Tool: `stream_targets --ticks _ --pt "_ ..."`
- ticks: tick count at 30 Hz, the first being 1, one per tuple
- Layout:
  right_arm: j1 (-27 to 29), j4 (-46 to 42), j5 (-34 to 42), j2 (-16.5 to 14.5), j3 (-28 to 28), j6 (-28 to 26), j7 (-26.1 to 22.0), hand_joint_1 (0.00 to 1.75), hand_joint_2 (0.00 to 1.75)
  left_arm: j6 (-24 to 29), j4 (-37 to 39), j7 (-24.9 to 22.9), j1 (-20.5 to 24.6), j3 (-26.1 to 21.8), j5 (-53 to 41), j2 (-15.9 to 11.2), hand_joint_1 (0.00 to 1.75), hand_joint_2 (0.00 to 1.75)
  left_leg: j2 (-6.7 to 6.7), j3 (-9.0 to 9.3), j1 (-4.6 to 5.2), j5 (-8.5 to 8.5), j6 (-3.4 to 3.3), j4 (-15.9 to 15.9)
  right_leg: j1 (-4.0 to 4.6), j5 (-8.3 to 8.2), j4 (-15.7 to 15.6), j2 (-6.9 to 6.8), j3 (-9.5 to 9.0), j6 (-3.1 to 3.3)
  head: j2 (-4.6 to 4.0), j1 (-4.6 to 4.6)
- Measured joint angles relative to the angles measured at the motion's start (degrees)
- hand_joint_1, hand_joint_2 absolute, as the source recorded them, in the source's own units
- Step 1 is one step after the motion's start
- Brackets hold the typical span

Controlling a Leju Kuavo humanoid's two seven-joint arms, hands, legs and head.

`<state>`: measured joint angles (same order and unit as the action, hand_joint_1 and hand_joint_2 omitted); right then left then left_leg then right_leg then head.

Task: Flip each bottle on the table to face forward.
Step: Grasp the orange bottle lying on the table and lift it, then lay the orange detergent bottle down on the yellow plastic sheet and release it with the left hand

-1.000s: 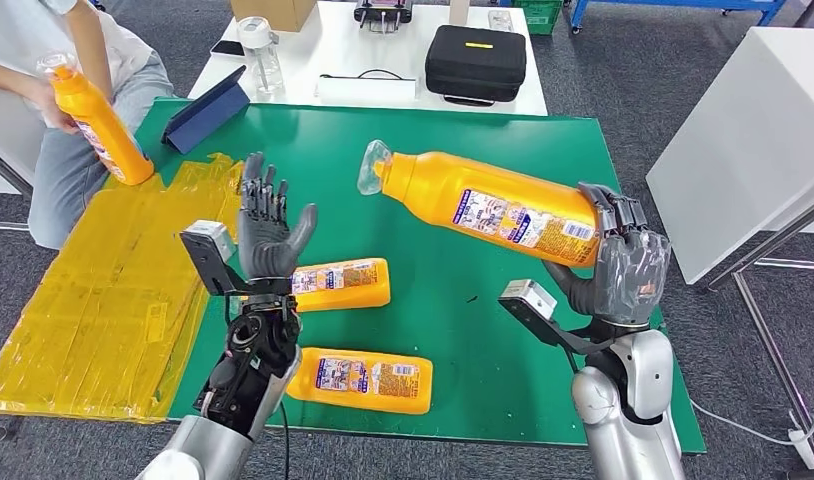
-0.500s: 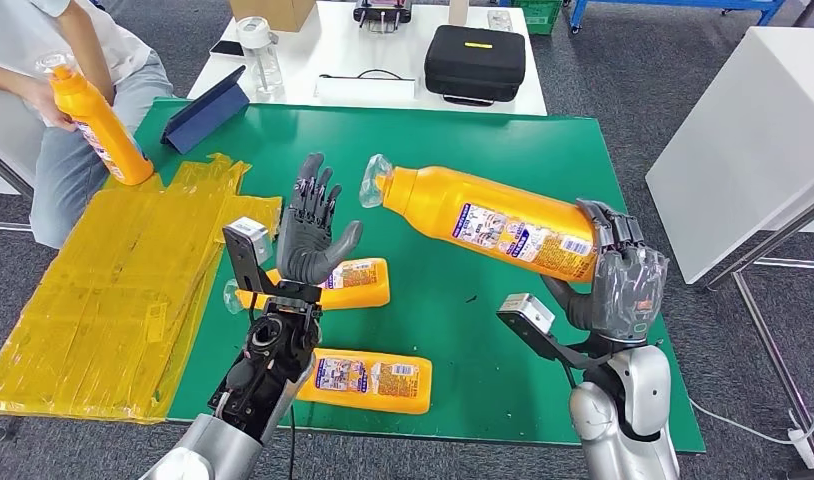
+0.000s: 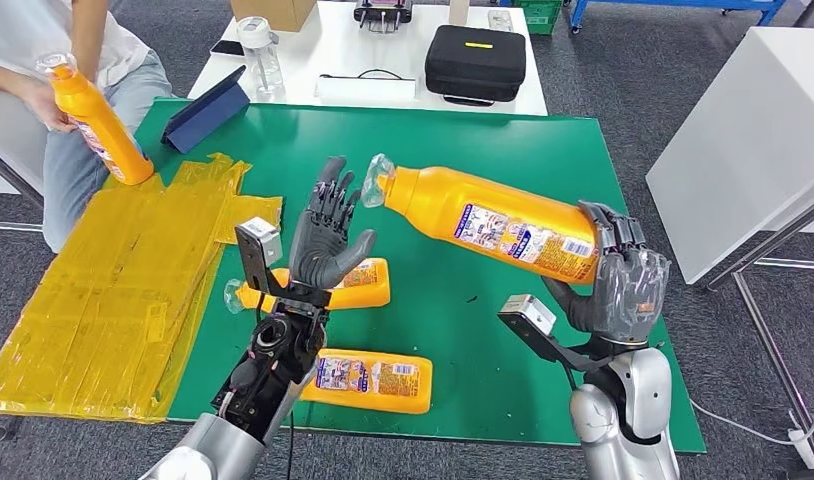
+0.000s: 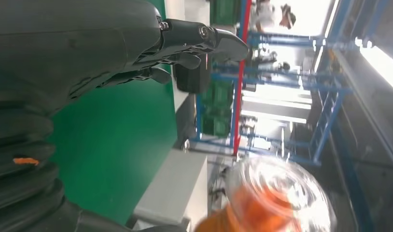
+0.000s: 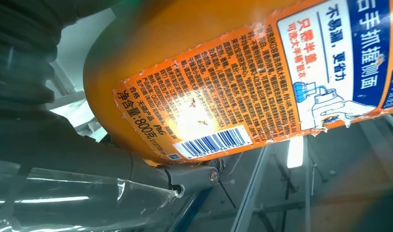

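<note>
While your right hand (image 3: 623,285) clamps its fingers on the raised bottle (image 3: 488,220) over the bench (image 3: 543,160) | left hand (image 3: 328,240) spread, holding nothing, near its cap | two bottles (image 3: 368,380) lie unturned, so you're early.

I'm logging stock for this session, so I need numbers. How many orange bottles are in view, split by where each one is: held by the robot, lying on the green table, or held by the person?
Held in the robot's right hand: 1
Lying on the green table: 2
Held by the person: 1
Total: 4 orange bottles
</note>
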<state>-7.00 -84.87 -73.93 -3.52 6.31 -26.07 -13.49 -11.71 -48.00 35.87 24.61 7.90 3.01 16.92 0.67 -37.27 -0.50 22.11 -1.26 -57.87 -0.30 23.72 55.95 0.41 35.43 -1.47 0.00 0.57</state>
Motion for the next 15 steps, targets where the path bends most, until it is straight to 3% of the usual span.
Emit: stream_targets --ticks 15 --pt "1.67 -0.02 3.38 -0.37 -0.68 2.64 -1.09 1.75 1.75 -3.84 -2.03 -1.14 -0.66 1.82 0.78 0.28 0.0 1.75 0.0 -0.01 0.0 0.0 0.0 0.0 0.0 0.0 0.0 0.0 0.0 0.0 0.0 -0.01"
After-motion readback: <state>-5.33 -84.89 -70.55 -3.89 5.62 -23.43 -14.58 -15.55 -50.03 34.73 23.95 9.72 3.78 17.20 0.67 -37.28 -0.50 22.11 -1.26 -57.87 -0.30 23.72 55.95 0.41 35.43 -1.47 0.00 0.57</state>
